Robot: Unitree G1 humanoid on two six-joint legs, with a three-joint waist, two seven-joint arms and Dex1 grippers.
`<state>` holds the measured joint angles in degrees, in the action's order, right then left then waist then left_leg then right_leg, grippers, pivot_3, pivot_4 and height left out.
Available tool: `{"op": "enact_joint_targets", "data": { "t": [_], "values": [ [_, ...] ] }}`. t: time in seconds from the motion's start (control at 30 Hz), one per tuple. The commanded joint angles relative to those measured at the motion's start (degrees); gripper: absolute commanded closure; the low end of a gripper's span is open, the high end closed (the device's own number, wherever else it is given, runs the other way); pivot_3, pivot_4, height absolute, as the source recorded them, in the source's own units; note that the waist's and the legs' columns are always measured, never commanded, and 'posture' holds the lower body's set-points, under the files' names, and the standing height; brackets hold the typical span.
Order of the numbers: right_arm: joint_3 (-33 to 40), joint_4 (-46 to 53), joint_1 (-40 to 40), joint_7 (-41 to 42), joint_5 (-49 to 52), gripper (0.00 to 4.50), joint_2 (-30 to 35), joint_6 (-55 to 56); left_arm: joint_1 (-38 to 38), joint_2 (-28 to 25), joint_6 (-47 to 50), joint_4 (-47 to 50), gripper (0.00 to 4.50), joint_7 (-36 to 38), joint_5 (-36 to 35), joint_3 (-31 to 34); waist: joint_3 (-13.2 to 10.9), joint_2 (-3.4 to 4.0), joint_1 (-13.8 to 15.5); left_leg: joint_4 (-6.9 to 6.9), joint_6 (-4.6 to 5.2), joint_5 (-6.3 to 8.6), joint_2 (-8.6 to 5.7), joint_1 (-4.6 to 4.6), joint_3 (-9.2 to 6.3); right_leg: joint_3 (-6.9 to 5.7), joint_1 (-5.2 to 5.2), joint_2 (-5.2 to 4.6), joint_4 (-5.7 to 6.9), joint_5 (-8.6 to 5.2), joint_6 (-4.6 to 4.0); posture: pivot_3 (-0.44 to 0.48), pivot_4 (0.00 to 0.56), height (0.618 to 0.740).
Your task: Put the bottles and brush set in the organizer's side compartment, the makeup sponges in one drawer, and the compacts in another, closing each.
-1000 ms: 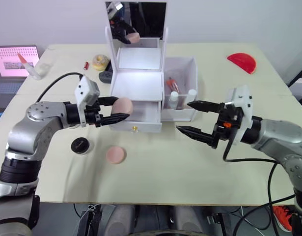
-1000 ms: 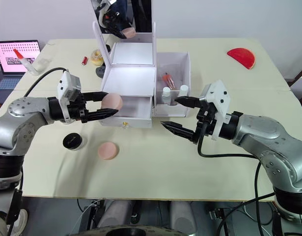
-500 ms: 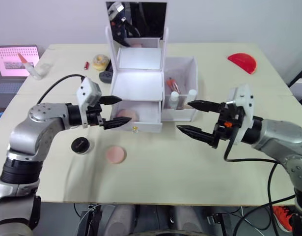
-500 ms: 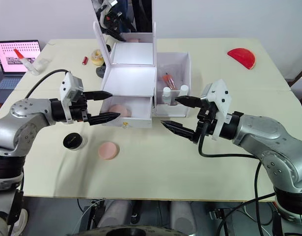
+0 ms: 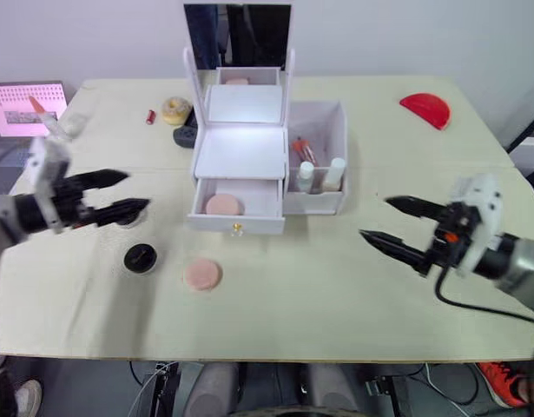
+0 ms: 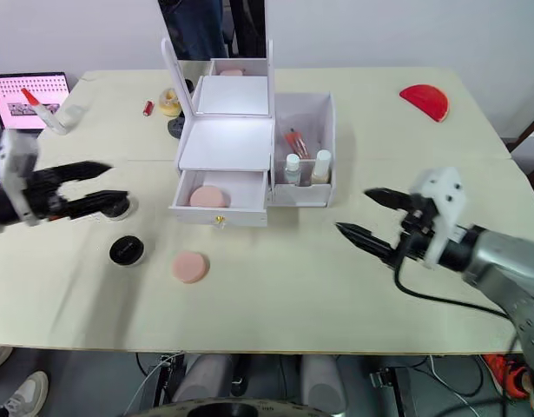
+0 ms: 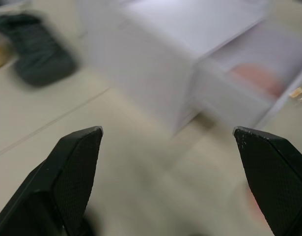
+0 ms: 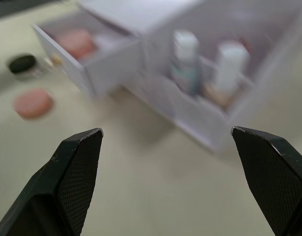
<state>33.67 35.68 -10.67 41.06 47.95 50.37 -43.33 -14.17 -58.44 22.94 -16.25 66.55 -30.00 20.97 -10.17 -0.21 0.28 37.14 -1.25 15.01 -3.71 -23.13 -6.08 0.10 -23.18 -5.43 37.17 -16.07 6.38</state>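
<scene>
risk: the left hand [image 5: 115,194], fingers spread wide and holding nothing, hovers over the table [image 5: 336,287] with a compact [image 5: 141,257] between it and the loose sponge [image 5: 201,274]; a reach for that sponge could knock the compact or clip the front of the open drawer [image 5: 238,201]. the flat foam disc may also slide instead of lifting. a second sponge [image 5: 223,205] already lies in that drawer, so pushing the drawer shut now would leave the pair split.

positions: the loose sponge lies at about 4 o'clock from the left hand, near the table's front, with the compact just to its 10 o'clock. the right hand [image 5: 397,224], also wide open and empty, hangs well apart at 4 o'clock from the organizer [image 5: 245,148]. the bottles [image 5: 320,176] stand upright in the side compartment [image 5: 323,122], with the brush set [image 5: 303,149] behind them.
</scene>
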Motion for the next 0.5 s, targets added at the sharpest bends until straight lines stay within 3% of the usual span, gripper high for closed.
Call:
{"op": "enact_joint_targets", "data": {
  "t": [0.03,0.1,0.23,0.5],
  "values": [
    [10.8,1.6,-7.7,3.5,-1.3,0.0,-2.1,2.5,1.4,-2.3,-10.2,-11.2,0.02,0.0,4.5,4.0,0.0,-0.06,0.3,0.0,0.0,0.0,0.0,0.0,0.0,0.0,0.01,-0.03,-0.01,0.0,0.0,0.0,0.15,0.74],
    [15.9,0.3,-12.9,5.5,-2.4,0.0,-3.7,3.6,2.2,-3.2,-15.5,-18.5,0.02,-1.1,6.6,5.3,0.0,-0.09,0.5,0.0,0.0,0.0,0.0,0.01,-0.02,0.0,0.04,-0.08,-0.03,0.0,0.0,0.0,0.15,0.74],
    [21.9,-5.7,-20.0,9.0,-5.4,0.0,-7.0,7.9,4.0,-3.8,-20.7,-24.1,0.02,-3.2,8.2,7.5,0.2,-0.33,0.6,-0.03,0.0,0.01,0.0,0.0,-0.04,0.02,0.05,-0.19,-0.09,0.0,0.0,0.0,0.15,0.74],
    [23.1,-10.3,-22.6,10.0,-6.5,0.0,-9.8,11.9,5.7,-3.7,-25.0,-30.3,0.02,-3.0,8.2,9.1,0.2,-0.31,0.1,-0.11,-0.02,0.02,0.11,0.06,0.04,0.23,-0.01,-0.2,-0.09,-0.01,-0.06,0.0,0.15,0.74]
  ]
}}
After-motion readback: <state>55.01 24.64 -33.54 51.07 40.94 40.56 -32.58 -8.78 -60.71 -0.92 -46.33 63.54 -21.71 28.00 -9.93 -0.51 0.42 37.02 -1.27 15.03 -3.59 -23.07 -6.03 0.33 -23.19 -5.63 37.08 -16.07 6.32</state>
